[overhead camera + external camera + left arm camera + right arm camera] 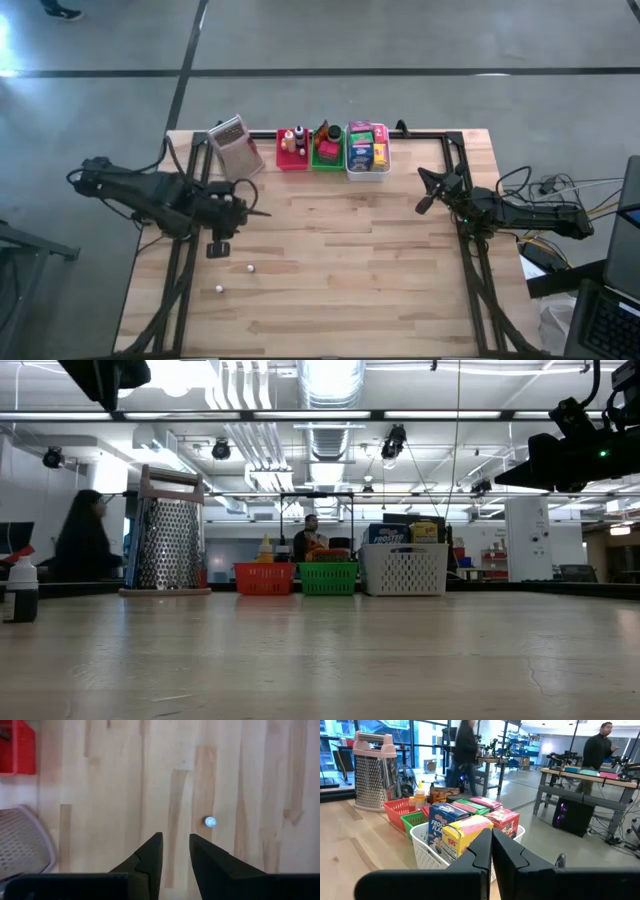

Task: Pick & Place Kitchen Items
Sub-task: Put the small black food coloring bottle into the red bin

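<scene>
Above the table [340, 290] our left gripper [175, 847] hangs slightly parted over loose items, while our right gripper [491, 845] waits clenched.

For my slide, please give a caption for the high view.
The left arm moves while the right arm waits beside three filled baskets and a grater.

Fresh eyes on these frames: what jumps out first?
The row of three baskets at the table's far edge: red basket, green basket and white basket, the last packed with cereal boxes. A metal grater stands left of them. The left gripper hovers over bare wood near a dark bottle; the right gripper waits near the white basket.
</scene>
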Controlling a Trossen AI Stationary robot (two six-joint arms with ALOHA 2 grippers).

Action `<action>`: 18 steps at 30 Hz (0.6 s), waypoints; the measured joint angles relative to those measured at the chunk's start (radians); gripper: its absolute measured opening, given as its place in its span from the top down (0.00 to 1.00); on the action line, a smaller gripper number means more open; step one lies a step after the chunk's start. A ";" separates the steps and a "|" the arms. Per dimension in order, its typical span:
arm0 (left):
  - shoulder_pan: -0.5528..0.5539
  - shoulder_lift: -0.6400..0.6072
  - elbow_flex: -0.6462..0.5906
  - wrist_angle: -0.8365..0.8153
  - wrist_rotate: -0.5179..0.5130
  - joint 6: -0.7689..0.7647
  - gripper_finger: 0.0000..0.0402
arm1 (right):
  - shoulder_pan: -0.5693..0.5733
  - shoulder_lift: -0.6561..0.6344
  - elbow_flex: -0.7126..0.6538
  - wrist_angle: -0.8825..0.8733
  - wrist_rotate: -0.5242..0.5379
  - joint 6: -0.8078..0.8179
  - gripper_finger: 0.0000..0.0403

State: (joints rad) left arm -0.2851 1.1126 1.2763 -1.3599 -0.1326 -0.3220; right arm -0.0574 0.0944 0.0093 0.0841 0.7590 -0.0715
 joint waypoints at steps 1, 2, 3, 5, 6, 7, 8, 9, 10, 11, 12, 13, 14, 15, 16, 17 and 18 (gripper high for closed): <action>-0.010 0.000 -0.012 0.015 0.000 -0.003 0.75 | 0.000 0.000 0.000 0.000 0.000 0.000 0.98; -0.019 0.000 -0.025 0.030 0.001 -0.005 0.75 | 0.000 0.000 0.000 0.000 0.000 0.000 0.98; -0.027 0.000 -0.038 0.042 0.001 -0.006 0.75 | 0.000 0.000 0.000 0.000 0.000 0.000 0.98; -0.037 0.000 -0.066 0.056 0.002 -0.001 0.75 | 0.000 0.000 0.000 0.000 0.000 0.000 0.98; -0.042 0.001 -0.080 0.055 0.002 -0.001 0.75 | 0.000 0.000 0.000 0.000 0.000 0.000 0.98; -0.046 0.001 -0.094 0.057 0.003 -0.001 0.75 | 0.000 0.000 0.000 0.000 0.000 0.000 0.98; -0.049 0.001 -0.109 0.058 0.003 0.003 0.75 | 0.000 0.000 0.000 0.000 0.000 0.000 0.98; -0.051 0.001 -0.124 0.059 0.005 0.009 0.75 | 0.000 0.000 0.000 0.000 0.000 0.000 0.98; -0.053 0.001 -0.138 0.059 0.008 0.017 0.75 | 0.000 0.000 0.000 0.000 0.000 0.000 0.98; -0.055 0.001 -0.151 0.060 0.009 0.024 0.75 | 0.000 0.000 0.000 0.000 0.000 0.000 0.98; -0.056 0.001 -0.163 0.065 0.009 0.031 0.75 | 0.000 0.000 0.000 0.000 0.000 0.000 0.98; -0.057 0.001 -0.174 0.076 0.010 0.037 0.75 | 0.000 0.000 0.000 0.000 0.000 0.000 0.98; -0.057 0.001 -0.184 0.087 0.011 0.044 0.75 | 0.000 0.000 0.000 0.000 0.000 0.000 0.98; -0.058 0.001 -0.194 0.102 0.011 0.053 0.75 | 0.000 0.000 0.000 0.000 0.000 0.000 0.98; -0.059 0.001 -0.203 0.119 0.012 0.060 0.75 | 0.000 0.000 0.000 0.000 0.000 0.000 0.98; -0.059 0.001 -0.212 0.138 0.019 0.062 0.75 | 0.000 0.000 0.000 0.000 0.000 0.000 0.98; -0.059 0.001 -0.223 0.160 0.031 0.066 0.75 | 0.000 0.000 0.000 0.000 0.000 0.000 0.98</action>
State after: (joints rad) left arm -0.3437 1.1137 1.0531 -1.1997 -0.1018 -0.2560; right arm -0.0574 0.0940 0.0093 0.0837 0.7591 -0.0715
